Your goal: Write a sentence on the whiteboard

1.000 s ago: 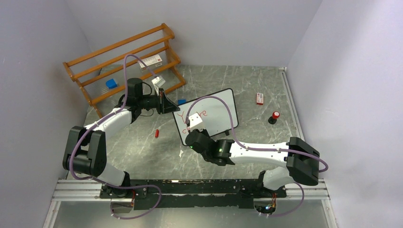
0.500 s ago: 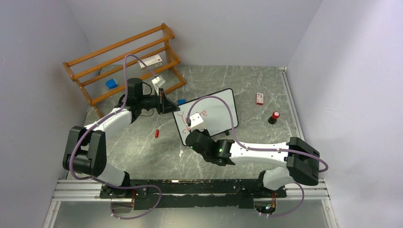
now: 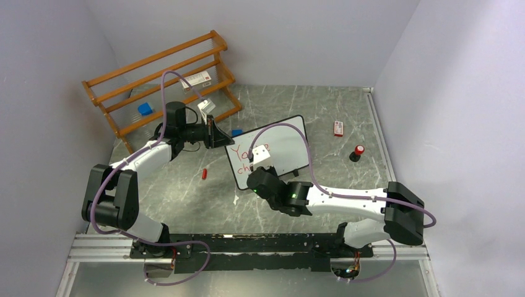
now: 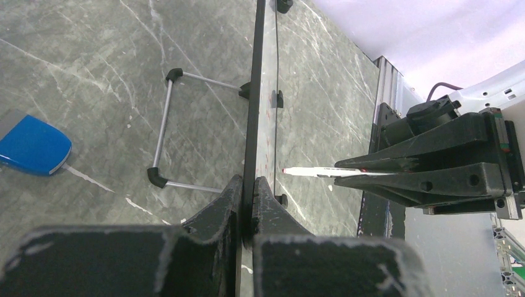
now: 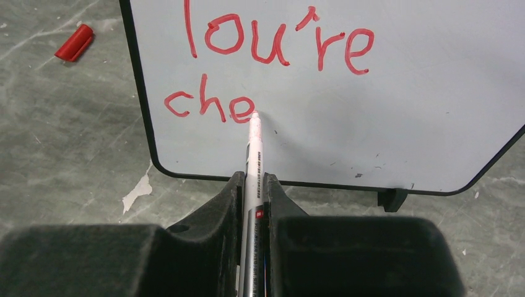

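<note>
Compared with one second ago, the right gripper has slid a little toward the right side of the white rectangular whiteboard with a thin black frame. The rear link of its arm has swung outward with it. The left arm has not changed its place.

The two black fingers of the right gripper are pressed together on a slim white marker with a red tip, which sticks out forward between them. The tip hovers close to the whiteboard just after the last written letter, in the lower left part of the board. The sentence in red handwritten letters shows "You're" on the first line and "che" on the second. To the right of these letters the whiteboard is bare.

The left gripper pinches the black frame at the left edge of the whiteboard and holds the board tilted. The whiteboard stands on the grey marbled table. A small red cap lies on the table to the left of the whiteboard, apart from it.

I judge that the writing is in the middle of a word on the second line. The next move calls for forming the following letter just to the right of the "e", with light steady contact. The left gripper should meanwhile keep the board from shifting. Below this line the room looks narrow.
</note>
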`<action>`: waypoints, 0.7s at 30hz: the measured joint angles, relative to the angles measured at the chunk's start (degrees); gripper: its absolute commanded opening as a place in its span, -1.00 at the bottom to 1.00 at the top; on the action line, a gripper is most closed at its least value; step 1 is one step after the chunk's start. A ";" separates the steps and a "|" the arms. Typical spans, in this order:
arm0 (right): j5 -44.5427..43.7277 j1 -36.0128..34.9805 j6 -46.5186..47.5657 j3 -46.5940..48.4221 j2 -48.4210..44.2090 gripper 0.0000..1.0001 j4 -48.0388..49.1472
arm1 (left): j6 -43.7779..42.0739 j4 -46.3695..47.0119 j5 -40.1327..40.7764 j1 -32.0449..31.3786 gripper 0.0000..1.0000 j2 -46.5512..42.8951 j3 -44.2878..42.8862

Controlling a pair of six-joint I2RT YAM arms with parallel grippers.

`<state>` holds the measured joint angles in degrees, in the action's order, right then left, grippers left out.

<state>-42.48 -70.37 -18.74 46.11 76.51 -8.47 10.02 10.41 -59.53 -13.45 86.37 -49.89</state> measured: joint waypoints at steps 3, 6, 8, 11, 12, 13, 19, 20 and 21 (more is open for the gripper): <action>0.00 0.15 0.48 0.00 0.11 -1.00 0.13 | 0.00 0.00 0.00 0.00 -0.90 0.00 0.00; -0.09 0.46 0.76 0.00 0.39 -1.00 0.33 | -0.02 -0.02 -0.02 0.00 -0.90 0.00 0.00; -0.35 0.66 0.87 0.00 0.70 -1.00 0.48 | -0.02 -0.02 -0.02 0.00 -0.90 0.00 0.00; -0.42 0.96 1.07 0.00 1.33 -1.00 0.76 | -0.02 -0.02 -0.02 0.00 -0.90 0.00 0.00; -0.42 1.07 1.18 0.00 1.55 -1.00 0.92 | -0.02 -0.02 -0.02 0.00 -0.90 0.00 0.00; -0.42 1.25 1.25 0.00 1.73 -1.00 1.05 | -0.02 -0.02 -0.02 0.00 -0.90 0.00 0.00; -0.35 1.49 1.90 0.02 2.16 -1.00 1.92 | -0.02 -0.02 -0.04 0.00 -0.90 0.02 -0.02; -0.33 1.49 2.03 0.02 2.19 -1.00 2.03 | -0.02 -0.02 -0.04 0.00 -0.90 0.02 -0.02; -0.31 1.49 2.10 0.02 2.19 -1.00 2.16 | -0.02 -0.02 -0.04 0.00 -0.90 0.02 -0.02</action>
<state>-42.78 -68.88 -16.64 46.13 78.70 -6.31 10.00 10.39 -59.57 -13.45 86.39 -49.91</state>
